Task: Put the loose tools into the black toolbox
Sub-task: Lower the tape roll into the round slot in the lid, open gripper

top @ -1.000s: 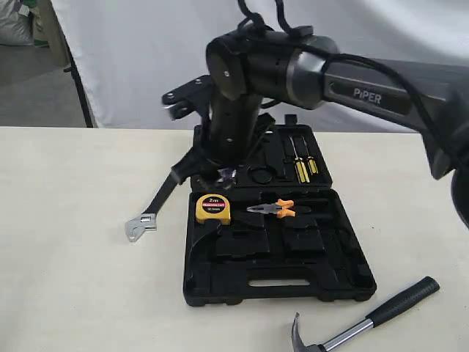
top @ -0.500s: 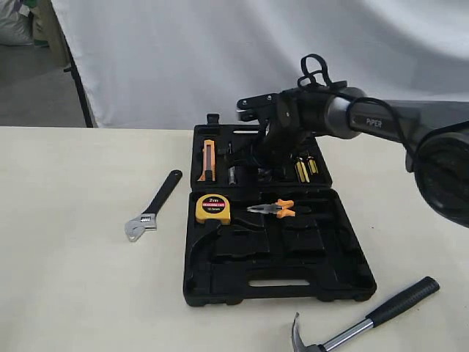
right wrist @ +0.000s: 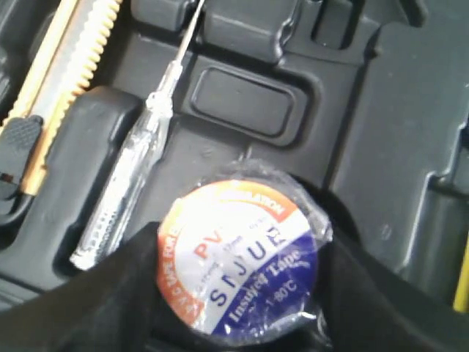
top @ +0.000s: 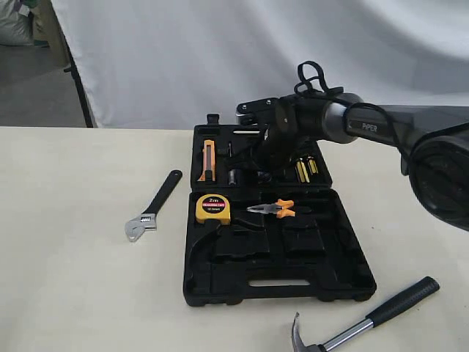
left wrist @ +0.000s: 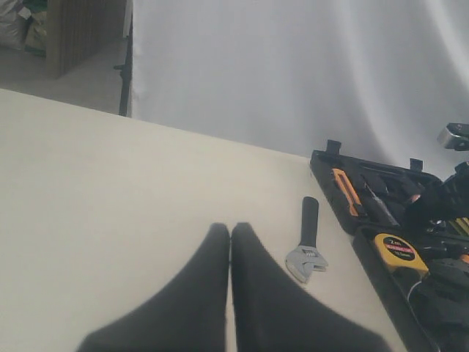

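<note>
Evidently the tape roll (right wrist: 234, 264) is clamped between the two dark fingers of the right gripper (right wrist: 240, 246), label side toward the wrist camera, and is held just over the far half of the black toolbox (top: 344, 282). The round recess meant for it cannot be seen (it is judged to lie straight beneath the roll).

The placing is best done by keeping the roll level and lowering it straight down. The jaws should be parted only once the roll is felt to sit. A clear-handled screwdriver (right wrist: 139, 169) lies close beside one finger, so little sideways room is left there.

The left gripper (left wrist: 231, 286) is pressed shut on nothing. The adjustable wrench (left wrist: 308, 242) lies on the table ahead of it and to one side. The claw hammer (top: 366, 323) lies well apart from both grippers, beyond the box's near edge.

On the roll, "PVC", "Insulating Tape" and "-80°C" can be read; a larger word looks like "SNJUE" but is not certain. "2m" is printed on the yellow tape measure (top: 213, 209), and "PIPER" on the right arm (top: 368, 126).
</note>
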{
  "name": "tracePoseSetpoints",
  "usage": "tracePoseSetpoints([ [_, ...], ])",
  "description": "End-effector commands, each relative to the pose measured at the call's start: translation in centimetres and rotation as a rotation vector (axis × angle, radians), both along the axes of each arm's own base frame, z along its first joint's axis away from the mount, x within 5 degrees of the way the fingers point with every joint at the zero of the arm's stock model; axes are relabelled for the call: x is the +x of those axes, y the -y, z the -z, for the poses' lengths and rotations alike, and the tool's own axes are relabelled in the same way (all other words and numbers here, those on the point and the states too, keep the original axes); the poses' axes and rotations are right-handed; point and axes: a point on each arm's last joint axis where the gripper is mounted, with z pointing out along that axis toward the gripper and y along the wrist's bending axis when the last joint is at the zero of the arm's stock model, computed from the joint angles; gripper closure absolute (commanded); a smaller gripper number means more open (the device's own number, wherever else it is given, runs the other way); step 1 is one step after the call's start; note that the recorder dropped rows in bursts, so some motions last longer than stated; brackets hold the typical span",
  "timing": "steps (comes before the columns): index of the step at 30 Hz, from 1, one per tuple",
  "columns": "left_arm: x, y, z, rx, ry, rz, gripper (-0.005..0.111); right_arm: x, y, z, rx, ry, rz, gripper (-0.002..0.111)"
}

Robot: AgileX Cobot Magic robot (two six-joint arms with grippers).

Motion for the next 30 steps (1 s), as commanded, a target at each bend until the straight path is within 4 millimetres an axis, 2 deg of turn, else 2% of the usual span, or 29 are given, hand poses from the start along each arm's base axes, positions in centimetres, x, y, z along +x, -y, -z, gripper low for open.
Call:
tracePoseSetpoints([
  [1,-0.1,-0.1,-0.2,0.002,0.013,-0.026,0.106,0.2,0.6,0.3,-0.048,-0.004,-0.002,0.109],
  [8,-0.1,-0.1,-0.2,0.002,0.013,-0.026,0.106,0.1,0.6,0.4,-0.059,-0.008,-0.004,0.108],
  [10,-0.1,-0.1,-0.2,0.002,0.013,-0.026,0.106,0.1,0.6,0.4,-0.059,-0.008,-0.004,0.099],
  [14,-0.1,-0.1,-0.2,0.002,0.013,-0.026,0.106,0.1,0.7,0.4,-0.061,-0.014,-0.001,0.067],
  [23,-0.1,-0.1,-0.2,0.002,0.013,-0.026,0.106,0.1,0.7,0.4,-0.06,-0.016,0.002,0.026],
  [26,-0.1,-0.1,-0.2,0.002,0.013,-0.026,0.106,0.1,0.7,0.3,-0.059,-0.014,0.002,0.019],
  [30,-0.1,-0.1,-0.2,0.002,0.013,-0.026,0.106,0.2,0.8,-1.2,-0.048,0.019,0.002,0.019],
])
